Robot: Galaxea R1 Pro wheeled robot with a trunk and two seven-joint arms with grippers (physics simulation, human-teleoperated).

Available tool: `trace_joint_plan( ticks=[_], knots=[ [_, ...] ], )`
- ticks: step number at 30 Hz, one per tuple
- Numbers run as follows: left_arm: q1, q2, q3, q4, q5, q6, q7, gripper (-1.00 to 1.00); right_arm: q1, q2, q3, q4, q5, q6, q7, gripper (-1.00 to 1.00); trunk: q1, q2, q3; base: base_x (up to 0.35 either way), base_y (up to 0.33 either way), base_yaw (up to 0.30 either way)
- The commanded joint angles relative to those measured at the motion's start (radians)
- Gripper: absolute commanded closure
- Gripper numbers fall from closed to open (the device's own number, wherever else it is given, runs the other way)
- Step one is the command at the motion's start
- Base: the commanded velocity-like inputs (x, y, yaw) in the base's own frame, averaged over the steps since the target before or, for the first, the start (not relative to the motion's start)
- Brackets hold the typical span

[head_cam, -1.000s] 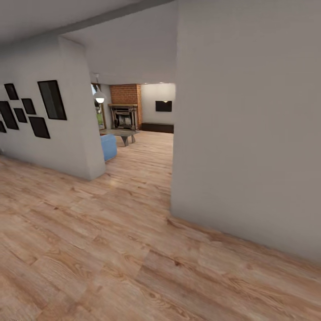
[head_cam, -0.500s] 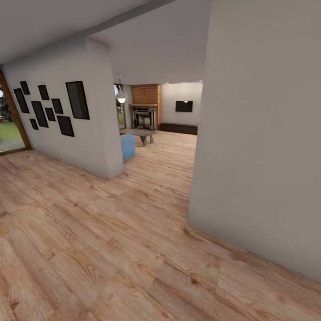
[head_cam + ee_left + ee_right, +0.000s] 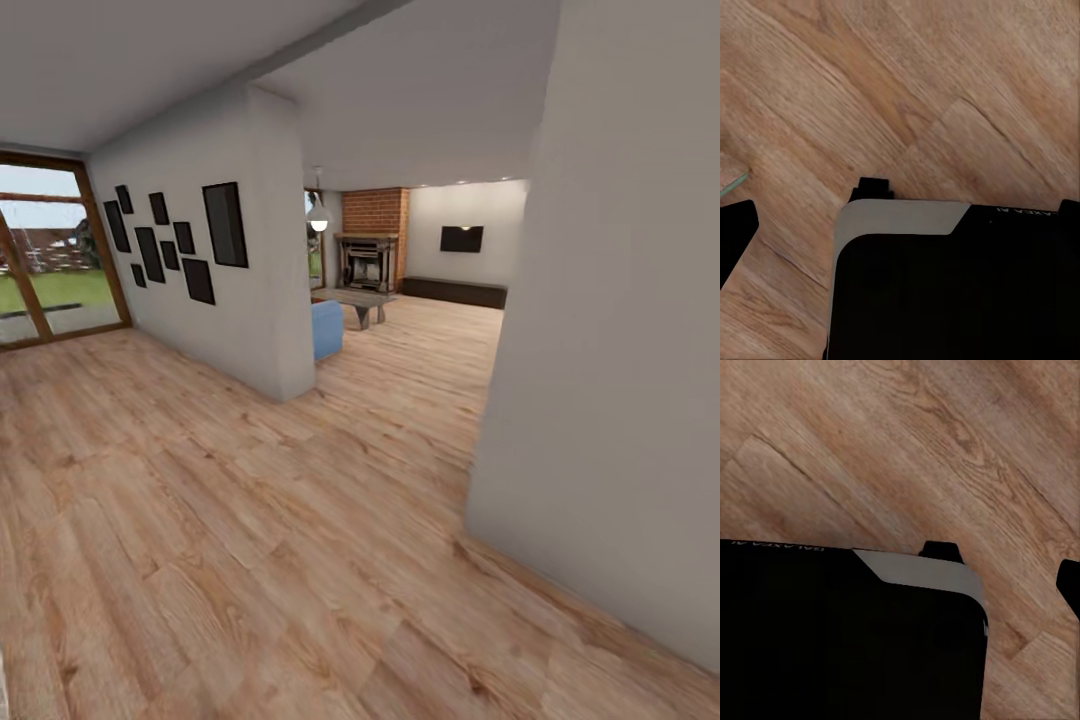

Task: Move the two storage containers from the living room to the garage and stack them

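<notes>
Left jaws: the left wrist view shows a dark fingertip (image 3: 736,232) at one edge and the robot's black and grey body (image 3: 945,285) below the camera; whether the jaws are released or clenched cannot be told.
Right jaws: the right wrist view shows a dark fingertip (image 3: 1071,585) at one edge beside the same kind of black and grey body (image 3: 847,637); released or clenched cannot be told here either.
Under the arms: light wood-plank floor (image 3: 907,90) in both wrist views, with nothing lying on it.
Near floor: in the head view the plank floor (image 3: 230,540) runs bare from the robot forward.
Right obstacle: a plain grey-white wall (image 3: 620,350) stands close on the right, its corner at the edge of the way forward.
Left obstacle: a partition wall (image 3: 260,290) on the left carries a cluster of black picture frames (image 3: 170,240).
Gap: between the two walls an opening leads on over the same planks.
Living room (image 3: 400,290): seen through the opening, far ahead.
Sofa: a blue sofa end (image 3: 326,330) juts out just beside the partition's corner.
Surface: a low table (image 3: 355,300) stands beyond the sofa.
Far end: a brick fireplace (image 3: 370,245), a hanging lamp (image 3: 318,220), a dark wall screen (image 3: 461,238) above a low dark cabinet (image 3: 455,291).
Far left: wood-framed glass doors (image 3: 50,260) look out on grass.
Containers: no orange-red bin can be made out; their place cannot be told.
</notes>
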Motion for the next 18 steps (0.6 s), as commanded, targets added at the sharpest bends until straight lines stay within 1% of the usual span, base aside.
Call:
trace_joint_plan(
  ticks=[1, 11, 14, 18],
  knots=[
    [-0.001, 0.000, -0.003, 0.001, 0.010, -0.001, -0.002, -1.00, -0.001, 0.001, 0.008, 0.002, -0.010, -0.005, -0.001, -1.00, 0.001, -0.001, -0.001, 0.322, 0.000, 0.269],
    [-0.001, 0.000, -0.003, 0.001, 0.010, -0.001, -0.002, -1.00, -0.001, 0.001, 0.008, 0.002, -0.010, -0.005, -0.001, -1.00, 0.001, -0.001, -0.001, 0.322, 0.000, 0.258],
    [-0.001, 0.000, -0.003, 0.001, 0.010, -0.001, -0.002, -1.00, -0.001, 0.001, 0.008, 0.002, -0.010, -0.005, -0.001, -1.00, 0.001, -0.001, -0.001, 0.322, 0.000, 0.086],
    [-0.001, 0.000, -0.003, 0.001, 0.010, -0.001, -0.002, -1.00, -0.001, 0.001, 0.008, 0.002, -0.010, -0.005, 0.000, -1.00, 0.001, -0.001, -0.001, 0.322, 0.000, 0.021]
  ],
)
